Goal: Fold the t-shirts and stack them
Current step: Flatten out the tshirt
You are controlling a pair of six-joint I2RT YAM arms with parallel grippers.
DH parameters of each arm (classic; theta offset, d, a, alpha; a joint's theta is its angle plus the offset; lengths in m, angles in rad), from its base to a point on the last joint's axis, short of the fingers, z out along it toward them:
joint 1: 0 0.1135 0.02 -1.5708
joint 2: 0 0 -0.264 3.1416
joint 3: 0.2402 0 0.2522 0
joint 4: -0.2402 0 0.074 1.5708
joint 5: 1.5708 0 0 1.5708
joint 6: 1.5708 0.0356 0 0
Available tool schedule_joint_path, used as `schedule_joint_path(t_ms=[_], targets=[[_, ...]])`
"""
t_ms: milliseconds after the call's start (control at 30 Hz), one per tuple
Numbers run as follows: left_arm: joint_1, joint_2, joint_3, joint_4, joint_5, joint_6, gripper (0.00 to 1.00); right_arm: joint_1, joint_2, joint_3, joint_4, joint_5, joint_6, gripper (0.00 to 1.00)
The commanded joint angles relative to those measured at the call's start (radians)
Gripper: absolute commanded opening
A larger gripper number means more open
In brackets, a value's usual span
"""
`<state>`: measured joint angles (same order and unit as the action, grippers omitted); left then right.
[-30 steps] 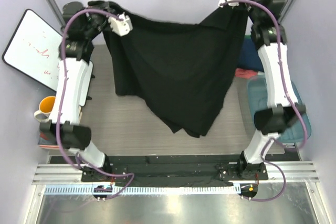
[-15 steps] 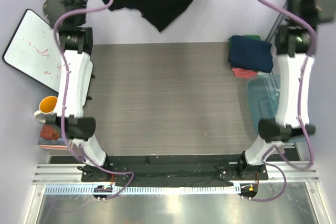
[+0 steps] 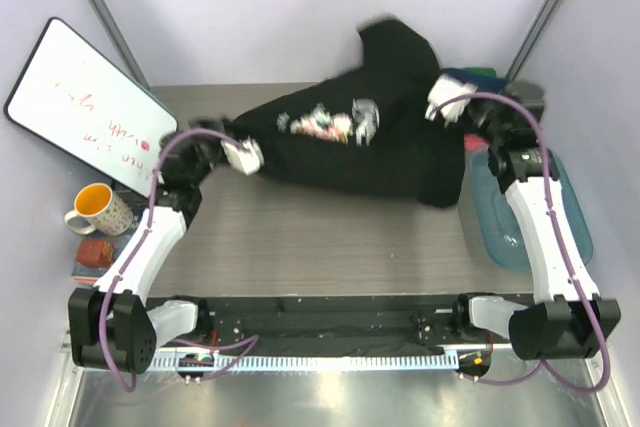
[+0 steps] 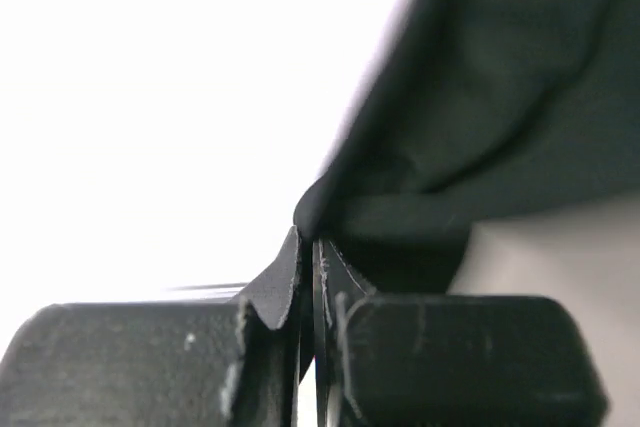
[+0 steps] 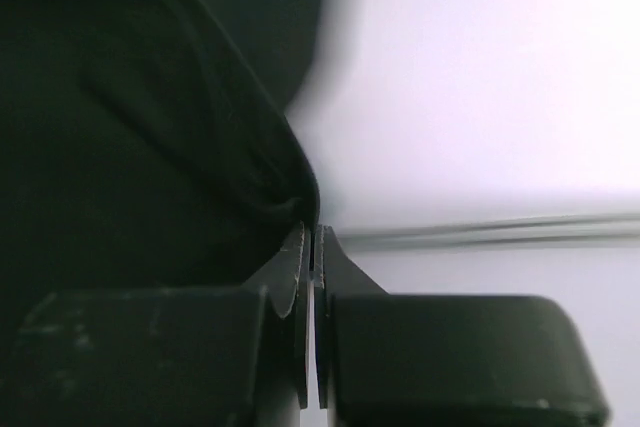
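Left gripper [image 3: 250, 157] was pinched tight on one edge of the black t-shirt [image 3: 390, 152]. The shirt was swinging down in the air over the table [image 3: 330, 232], rose print up, with the far part humped and blurry. Right gripper [image 3: 437, 110] was clamped on the opposite edge, right by the blue tub [image 3: 575, 237]. My worry: that hump could settle into creases, and the right corner might flop onto the tub if let go there.
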<state>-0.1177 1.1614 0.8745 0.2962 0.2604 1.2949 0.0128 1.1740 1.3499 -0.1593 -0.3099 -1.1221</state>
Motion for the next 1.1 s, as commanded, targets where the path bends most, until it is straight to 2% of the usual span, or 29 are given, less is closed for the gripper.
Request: schedule_joint_path(t_ms=[0,33,67,233,267,333,400,633,667,700,733,767,833,867,933,1000,1033,1067], targets=[[0.0,-0.212,-0.103,-0.452,0.195,0.06,0.0,-0.027,-0.114,-0.191,-0.507,-0.142,-0.105,0.01],[0.001,-0.236,-0.106,-0.603,0.22,0.066,0.0,-0.027,-0.114,-0.189,-0.598,-0.178,-0.192,0.01],[0.001,-0.268,-0.101,-0.673,0.259,0.137,0.0,-0.027,-0.108,-0.183,-0.781,-0.196,-0.234,0.01],[0.001,-0.261,-0.031,-0.915,0.283,0.204,0.0,-0.027,0.025,-0.089,-1.234,-0.222,-0.453,0.01],[0.001,-0.247,-0.01,-1.022,0.283,0.222,0.0,-0.027,0.051,-0.075,-1.347,-0.209,-0.472,0.01],[0.003,-0.203,0.059,-1.127,0.289,0.285,0.0,-0.019,0.079,-0.043,-1.346,-0.198,-0.414,0.01],[0.003,-0.177,0.092,-1.259,0.289,0.352,0.0,-0.016,0.085,-0.028,-1.347,-0.186,-0.433,0.01],[0.003,-0.111,0.168,-1.406,0.324,0.428,0.0,-0.016,0.122,-0.015,-1.347,-0.181,-0.456,0.02],[0.003,-0.105,0.172,-1.424,0.321,0.447,0.0,-0.016,0.118,-0.018,-1.347,-0.185,-0.459,0.07],[0.003,-0.101,0.175,-1.446,0.315,0.467,0.0,-0.014,0.101,-0.031,-1.347,-0.192,-0.464,0.17],[0.001,-0.098,0.187,-1.504,0.31,0.492,0.0,-0.013,0.092,-0.038,-1.347,-0.196,-0.484,0.5],[0.003,-0.086,0.195,-1.535,0.297,0.545,0.1,-0.013,0.081,-0.049,-1.347,-0.195,-0.498,0.62],[0.003,-0.072,0.222,-1.627,0.284,0.599,0.31,-0.013,0.059,-0.078,-1.347,-0.193,-0.53,0.81],[0.001,-0.062,0.234,-1.641,0.281,0.621,0.44,-0.013,0.058,-0.084,-1.346,-0.193,-0.556,0.83],[0.001,-0.054,0.26,-1.632,0.29,0.612,0.47,-0.013,0.071,-0.08,-1.332,-0.211,-0.57,0.88],[0.004,-0.055,0.267,-1.525,0.298,0.555,0.47,-0.013,0.085,-0.06,-1.249,-0.228,-0.466,0.88],[0.012,-0.058,0.256,-1.463,0.298,0.528,0.48,-0.013,0.107,-0.054,-1.149,-0.232,-0.423,0.86],[0.016,-0.057,0.247,-1.303,0.298,0.497,0.49,-0.013,0.118,-0.051,-1.093,-0.233,-0.369,0.85]])
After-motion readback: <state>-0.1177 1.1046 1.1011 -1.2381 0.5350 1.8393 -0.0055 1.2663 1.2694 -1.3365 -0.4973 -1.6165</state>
